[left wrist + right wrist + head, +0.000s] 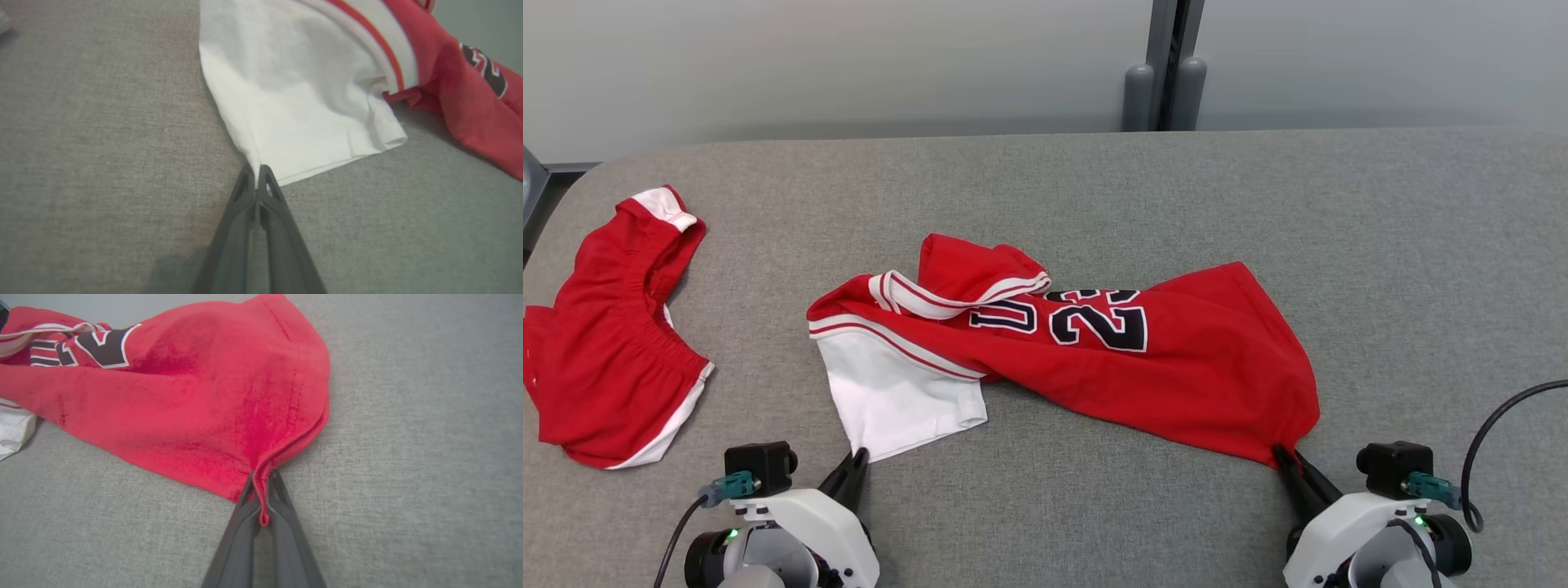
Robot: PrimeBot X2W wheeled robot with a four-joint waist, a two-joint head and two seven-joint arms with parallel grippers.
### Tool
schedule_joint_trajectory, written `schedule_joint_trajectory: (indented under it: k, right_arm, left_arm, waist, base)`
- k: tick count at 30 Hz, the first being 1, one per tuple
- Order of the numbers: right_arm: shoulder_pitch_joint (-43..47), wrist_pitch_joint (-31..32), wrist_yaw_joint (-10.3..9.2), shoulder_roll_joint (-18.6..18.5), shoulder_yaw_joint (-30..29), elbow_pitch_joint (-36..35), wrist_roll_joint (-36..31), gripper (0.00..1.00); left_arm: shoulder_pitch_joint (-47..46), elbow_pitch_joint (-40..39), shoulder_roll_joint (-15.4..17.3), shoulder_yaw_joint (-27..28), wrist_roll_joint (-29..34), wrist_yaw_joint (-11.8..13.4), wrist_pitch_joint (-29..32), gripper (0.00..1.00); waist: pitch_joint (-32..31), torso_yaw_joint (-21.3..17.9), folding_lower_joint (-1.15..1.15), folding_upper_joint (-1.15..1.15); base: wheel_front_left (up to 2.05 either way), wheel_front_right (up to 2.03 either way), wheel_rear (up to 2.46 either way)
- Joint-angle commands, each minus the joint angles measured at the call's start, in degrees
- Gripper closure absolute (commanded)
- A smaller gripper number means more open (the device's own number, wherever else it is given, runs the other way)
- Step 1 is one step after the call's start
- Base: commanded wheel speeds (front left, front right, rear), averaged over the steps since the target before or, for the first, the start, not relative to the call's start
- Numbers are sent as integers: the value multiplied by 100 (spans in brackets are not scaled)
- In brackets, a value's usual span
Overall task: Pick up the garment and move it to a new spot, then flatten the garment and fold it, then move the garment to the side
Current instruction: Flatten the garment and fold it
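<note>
Garment (pixel 1176 359) lies crumpled mid-frame on grey table (pixel 1421 245), long axis running left-right just above both grippers. Left gripper (pixel 858 459) fingers are pinched on the white sleeve (pixel 302 102) corner. Right gripper (pixel 1284 454) fingers are pinched on the red hem (pixel 294 433) corner. Each arm has its own end; lift likely next.

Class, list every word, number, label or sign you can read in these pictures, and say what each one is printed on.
"23": dark, white-edged number on the red jersey, its top lost in a fold.
"U": one dark letter beside it; the rest of the word is hidden under the trim and can't be read.
Red shorts: no text to be seen.
</note>
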Motion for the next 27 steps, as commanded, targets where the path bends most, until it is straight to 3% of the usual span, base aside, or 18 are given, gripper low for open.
schedule_joint_trajectory:
  k: [1, 11, 16, 19, 22, 27]
  right_arm:
    - [12, -59, 4, -9, 95, 70, 69, 100]
    - [-59, -338, 4, -255, 86, -340, 176, 100]
    - [130, -385, 4, -487, -131, -787, 218, 100]
    - [325, -399, 4, -600, -334, -1171, 220, 100]
    - [576, -397, 3, -762, -612, -1543, 97, 100]
    - [932, -224, 4, -706, -1068, -2205, -102, 100]
  left_arm:
    - [-133, 63, 28, 21, -35, -38, -61, 100]
    - [93, -497, 333, 137, -40, -52, -389, 100]
    - [520, -1405, 625, 216, -160, 58, -117, 100]
    - [907, -2263, 967, 178, -152, 88, 179, 100]
    - [1383, -3179, 1296, 310, -151, 437, 440, 100]
    - [1981, -4489, 1640, 341, -199, 899, 1001, 100]
  waist:
    - [-50, 14, 0, 0]
    - [-359, 37, 0, 0]
    - [-521, 41, 0, 0]
    - [-577, 34, 0, 0]
    - [-609, 23, 0, 0]
    - [-638, -6, 0, 0]
  base:
    - [0, 0, 0]
    - [0, 0, 0]
    - [0, 0, 0]
    - [0, 0, 0]
    - [0, 0, 0]
    - [0, 0, 0]
